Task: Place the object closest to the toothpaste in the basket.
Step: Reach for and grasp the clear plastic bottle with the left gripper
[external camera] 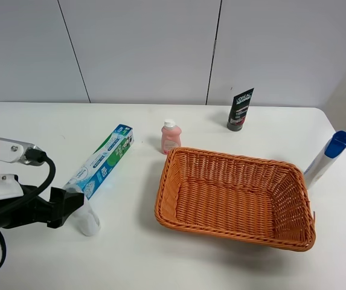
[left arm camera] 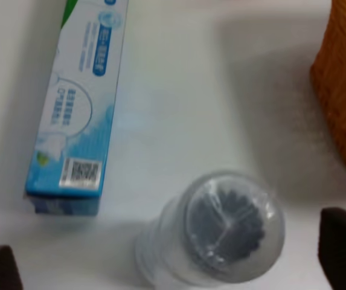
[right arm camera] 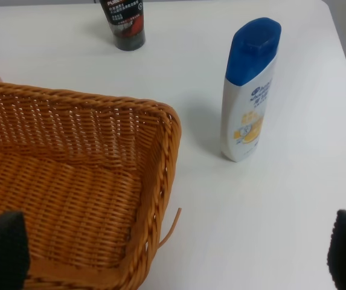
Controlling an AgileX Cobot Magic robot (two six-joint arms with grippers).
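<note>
- Two pincers were inspected. My left pincer (left arm camera: pixel 169 258) was spread wide, with one fingertip on either side of the clear cup (left arm camera: pixel 220 229). No contact with the cup was seen.
- The cup sat on the table (external camera: pixel 40 133), outside the basket (external camera: pixel 165 187) and to its left.
- The cup stood just beside the front end of the toothpaste box (external camera: pixel 103 160). The left wrist view showed a narrow gap between them.
- Something dark and bristly showed through the cup's clear top. It was too blurred to identify.
- My right pincer (right arm camera: pixel 176 249) was also spread, raised in front of the basket's right end.
- A pink bottle (external camera: pixel 170 138) stood just behind the basket's left rear corner.
- A black tube (external camera: pixel 240 110) stood farther back, near the wall.
- A shampoo bottle (external camera: pixel 325 158) stood beside the basket's right end.
</note>
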